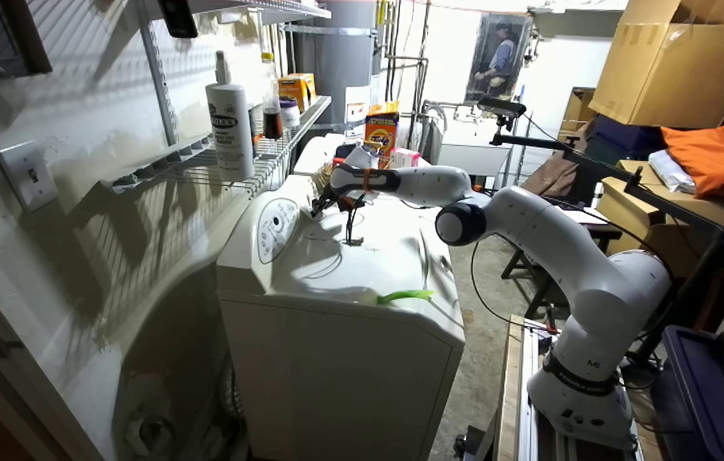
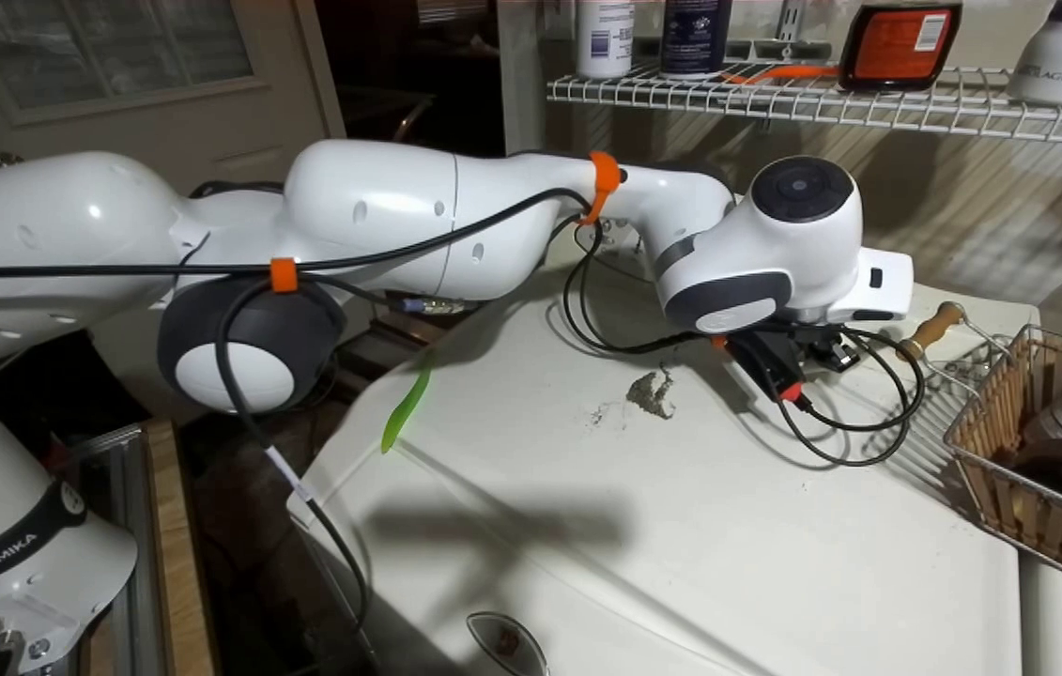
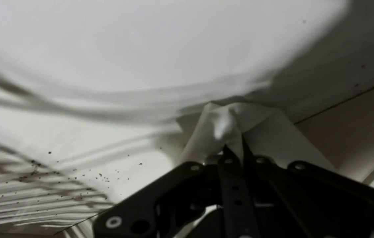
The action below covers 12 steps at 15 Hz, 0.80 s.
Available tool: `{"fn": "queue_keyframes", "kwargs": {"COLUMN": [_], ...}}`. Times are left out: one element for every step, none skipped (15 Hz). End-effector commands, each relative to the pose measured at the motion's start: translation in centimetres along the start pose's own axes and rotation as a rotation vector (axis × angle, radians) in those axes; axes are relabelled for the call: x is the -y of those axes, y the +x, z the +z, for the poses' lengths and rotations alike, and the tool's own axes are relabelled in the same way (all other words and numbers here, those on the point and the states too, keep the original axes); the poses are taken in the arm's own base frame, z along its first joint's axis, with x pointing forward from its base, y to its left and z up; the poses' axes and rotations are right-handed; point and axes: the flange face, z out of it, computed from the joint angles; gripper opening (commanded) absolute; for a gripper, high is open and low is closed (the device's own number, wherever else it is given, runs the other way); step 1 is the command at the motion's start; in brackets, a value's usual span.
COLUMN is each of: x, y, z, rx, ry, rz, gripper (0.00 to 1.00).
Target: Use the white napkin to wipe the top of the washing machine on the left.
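Wrist view: pincer [image 3: 236,152] pinched fully closed on bunched white napkin [image 3: 225,127], at the top of the washing machine [image 2: 709,512] near its control panel [image 1: 274,238]; can't tell if it's pressing. Step in hand looks like wiping. Next move probably calls for firm contact and a sweep toward the grey debris patch [image 2: 649,394].

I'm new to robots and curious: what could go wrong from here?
The gripper pinches a bunched fold of the white napkin, so it might slip or tear. The black cable loops hang near the wire basket and could catch on it. Wiping across the washing machine might knock off the green object near its edge.
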Motion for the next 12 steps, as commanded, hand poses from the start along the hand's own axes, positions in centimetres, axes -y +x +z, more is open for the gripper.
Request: {"fn": "queue_keyframes", "kwargs": {"x": [-0.8,-1.0,-1.2,-1.6,-1.9,-2.1,-2.2,-2.3,-2.3,-2.3,-2.2,-2.0], "y": [-1.7,-1.8,-1.9,-2.0,-2.1,-2.1,-2.1,-2.1,-2.2,-2.4,-2.5,-2.7], "z": [1.1,1.0,0.9,0.6,0.3,-0.1,-0.4,-0.7,-1.0,-1.2,-1.4,-1.4], "rx": [0.096,0.117,0.141,0.167,0.189,0.222,0.244,0.267,0.292,0.319,0.345,0.375], "ry": [0.071,0.075,0.078,0.05,0.027,0.012,0.009,0.001,-0.003,-0.001,-0.002,0.005], "rz": [0.036,0.047,0.061,0.071,0.082,0.107,0.123,0.141,0.161,0.177,0.194,0.208], "gripper": [0.01,0.01,0.01,0.01,0.01,0.01,0.01,0.01,0.01,0.01,0.01,0.01]}}
